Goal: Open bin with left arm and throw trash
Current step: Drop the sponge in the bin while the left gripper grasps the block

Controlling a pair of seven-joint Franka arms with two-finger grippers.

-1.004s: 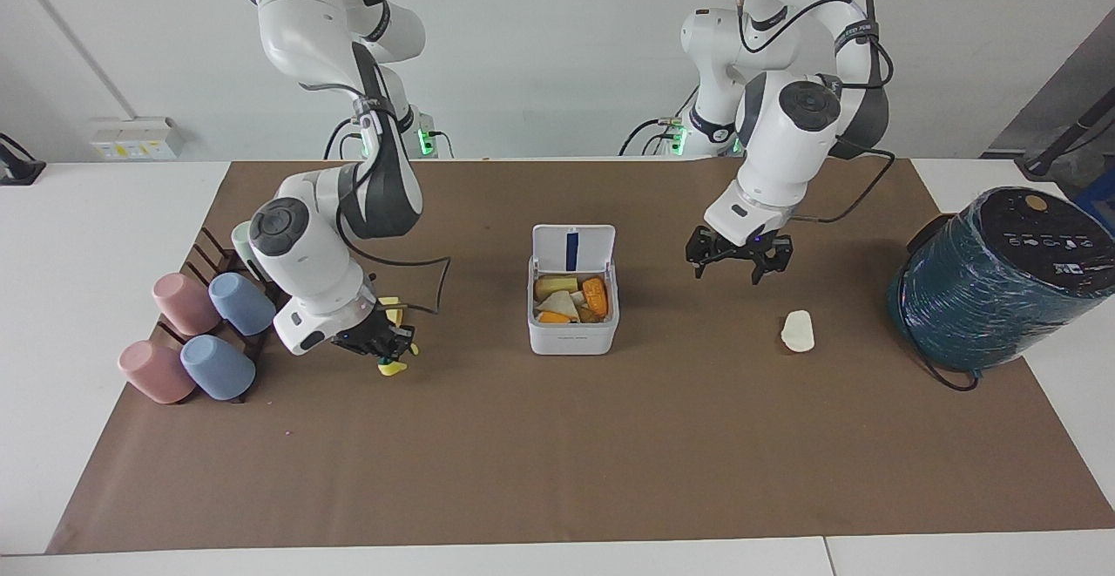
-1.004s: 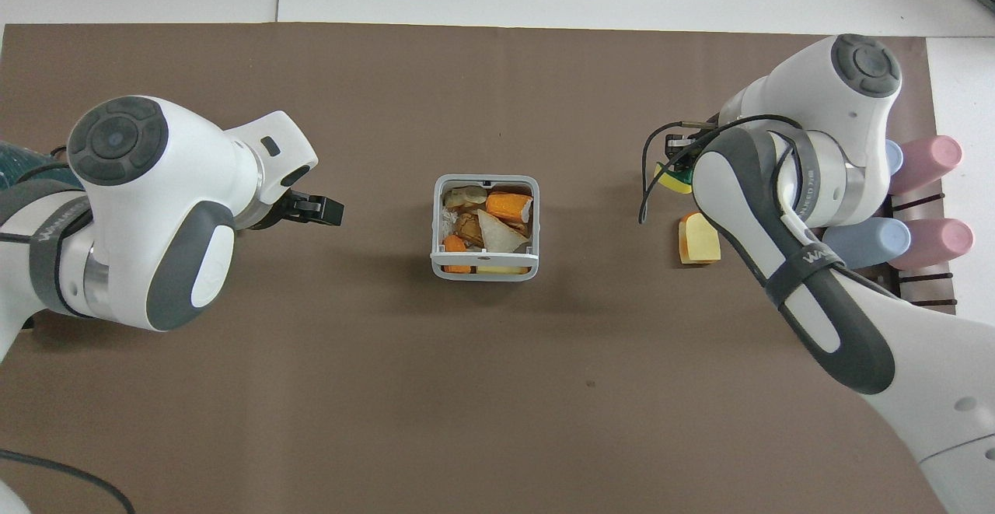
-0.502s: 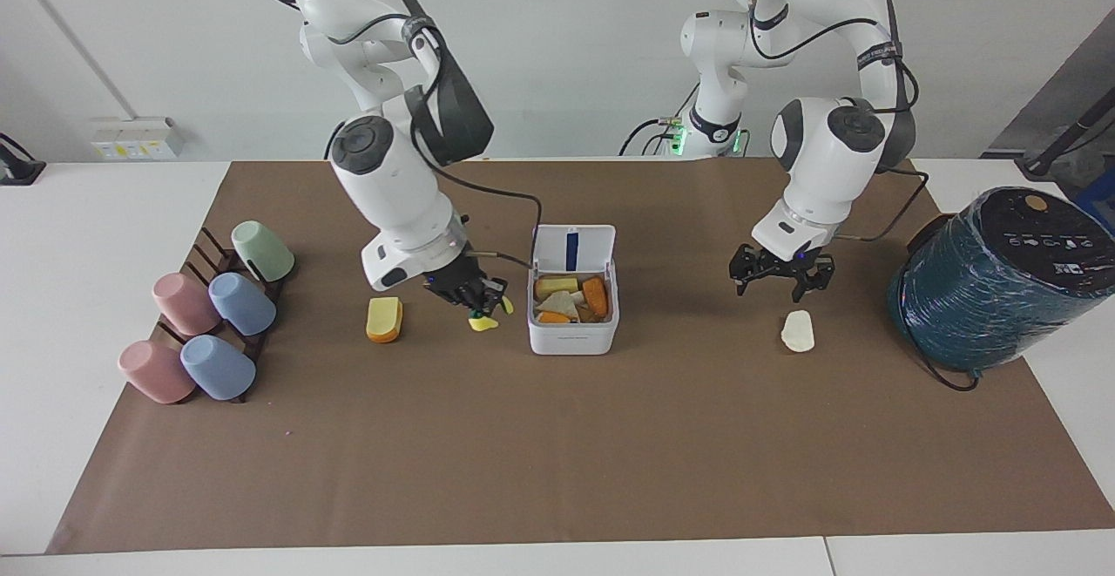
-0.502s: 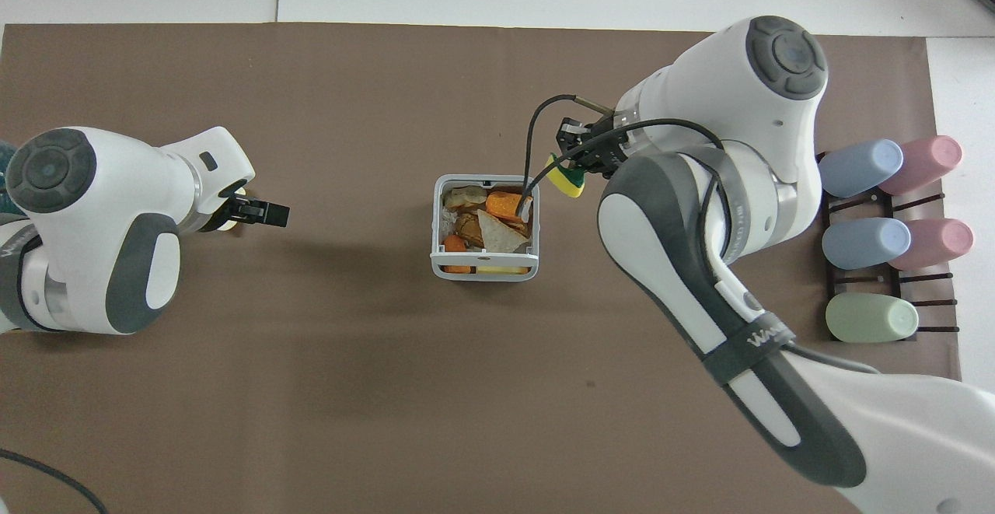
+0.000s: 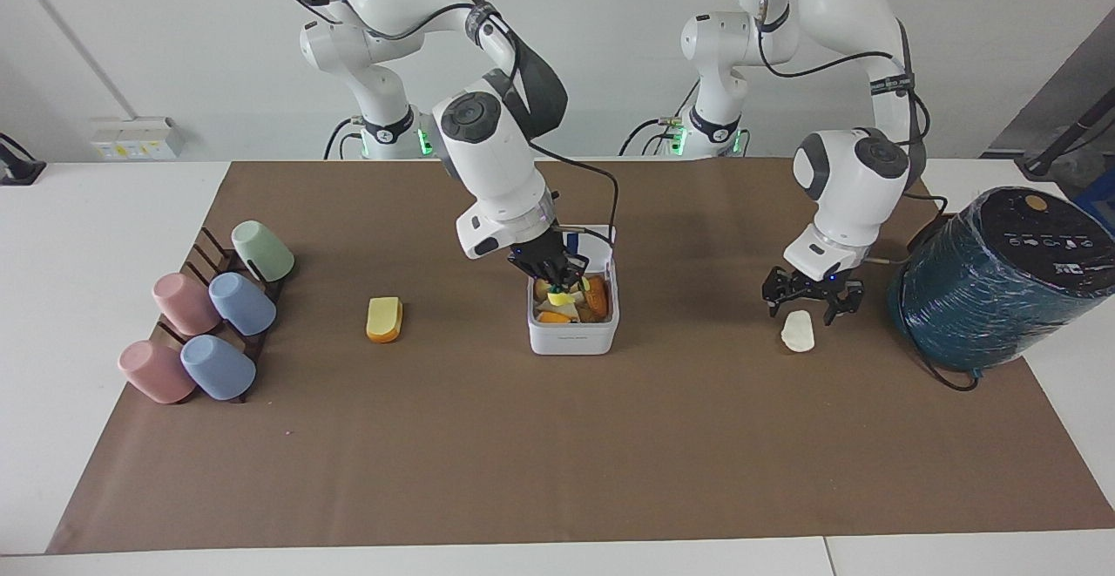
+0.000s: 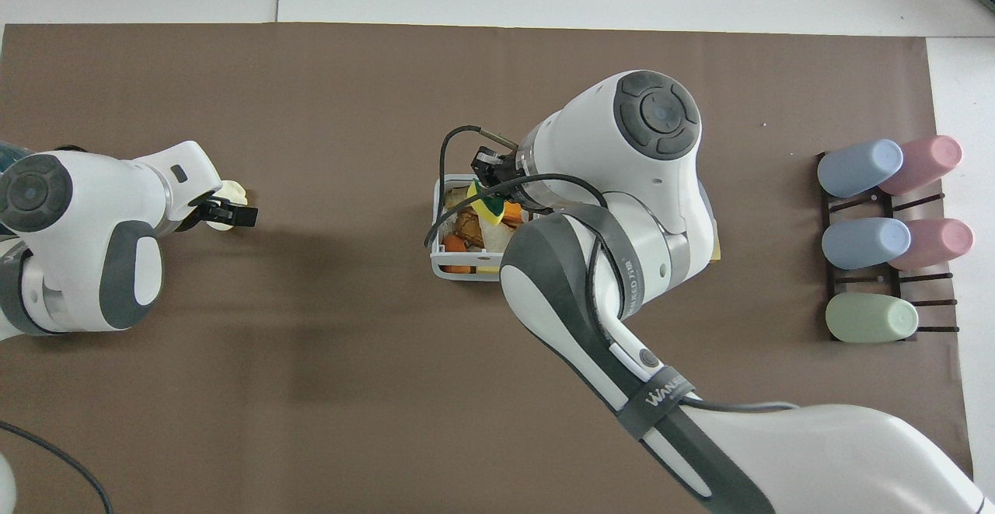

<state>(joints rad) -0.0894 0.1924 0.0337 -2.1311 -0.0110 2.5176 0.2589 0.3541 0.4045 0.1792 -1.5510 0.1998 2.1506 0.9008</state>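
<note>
The white bin (image 5: 572,337) stands mid-table with its lid (image 5: 603,235) up, holding several scraps; it also shows in the overhead view (image 6: 466,274). My right gripper (image 5: 560,282) is over the open bin, shut on the green-and-yellow sponge (image 5: 562,298), which also shows in the overhead view (image 6: 487,208). The yellow-orange block (image 5: 384,319) lies on the mat between the bin and the cups. The white oval lump (image 5: 797,332) lies toward the left arm's end. My left gripper (image 5: 813,298) hangs open just above the lump, apart from it.
A big teal wrapped cylinder (image 5: 993,284) stands at the left arm's end of the table. A rack of pastel cups (image 5: 209,323) lies at the right arm's end. The brown mat (image 5: 557,454) covers the table.
My right gripper carried the sponge from beside the cups to over the bin. My left gripper moved toward the teal cylinder and came down over the white lump.
</note>
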